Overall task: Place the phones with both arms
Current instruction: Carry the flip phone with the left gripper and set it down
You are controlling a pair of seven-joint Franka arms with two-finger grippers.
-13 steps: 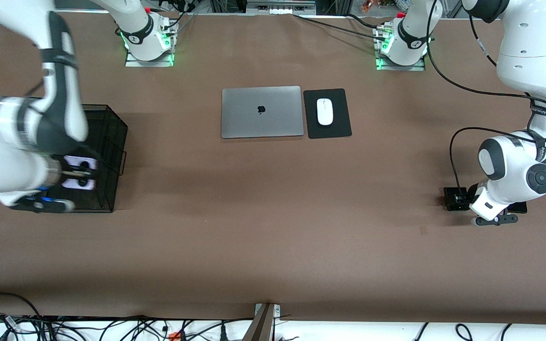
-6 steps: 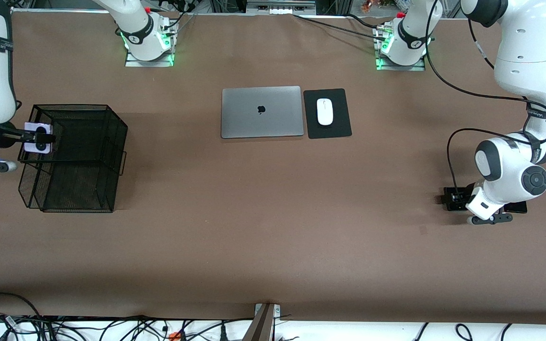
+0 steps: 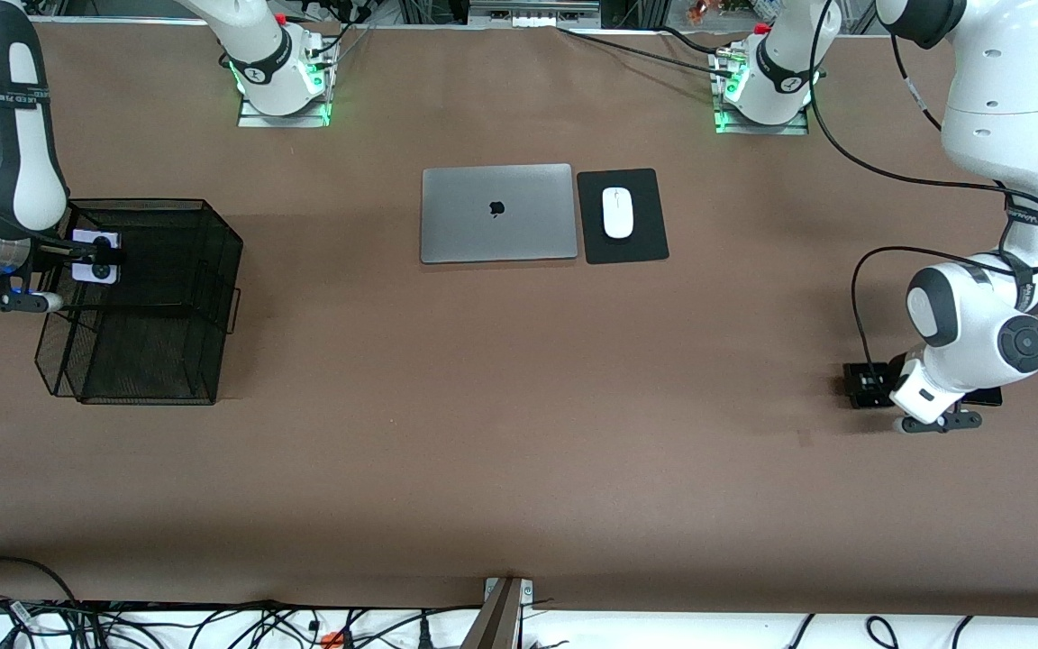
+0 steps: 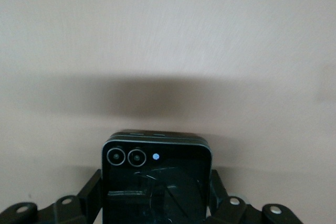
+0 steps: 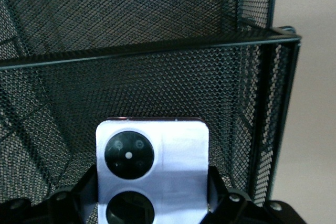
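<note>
Currently right gripper (image 3: 77, 257) clamped on the white-lilac phone (image 3: 94, 257), carried over the black mesh basket (image 3: 204, 270) at the right arm's end of the counter (image 3: 519, 433); in the right wrist view phone (image 5: 152, 174) pinched by both side edges, lens circles up, basket wall just ahead and basket floor below. Left gripper (image 3: 920, 397) down at the counter at the left arm's end, fingers set against both sides of the small black phone (image 3: 866, 386); left wrist view shows that phone (image 4: 156, 179) lying flat between the fingers (image 4: 218, 187), twin lenses facing toward the wrist. Firmness of this grip not settled from the views; treated as a grasp on the phone. Long black slab (image 3: 983, 395) just beside, mostly hidden under the left wrist. Laptop (image 3: 497, 213) and mouse (image 3: 616, 212) on its pad well apart, mid-counter, not involved. Step in hand, as judged: lower and release lilac phone into basket; lift black phone. Advice for right side: descend inside the rim, clear of mesh walls, release low to avoid a drop or bounce. For left side: confirm firm squeeze before lifting, rise straight up, avoid dragging the slab alongside.
</note>
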